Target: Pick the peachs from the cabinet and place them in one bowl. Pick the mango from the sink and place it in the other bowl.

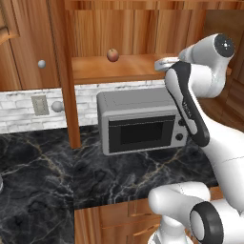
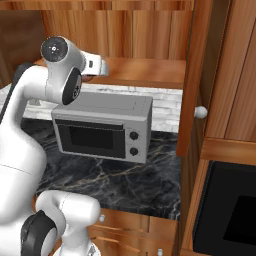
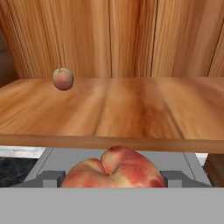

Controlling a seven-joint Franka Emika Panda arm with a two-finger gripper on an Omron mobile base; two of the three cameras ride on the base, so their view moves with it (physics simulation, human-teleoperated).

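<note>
A peach (image 3: 113, 168) is seen low in the centre of the hand view, held between the fingers (image 3: 49, 178) of the gripper (image 3: 113, 179), in front of the shelf edge of the cabinet (image 3: 131, 109). A second peach (image 3: 63, 78) rests at the upper left of that view, well back on the shelf; in the left base view it appears top centre (image 1: 112, 55).

If the held fruit is carried out too low, it could be knocked against the microwave (image 1: 138, 120) just below the shelf and be pushed out of the grip. A round, smooth fruit could also be lost during a wide swing.

The jaws are closed partway around the peach, pressed on its two sides.
</note>
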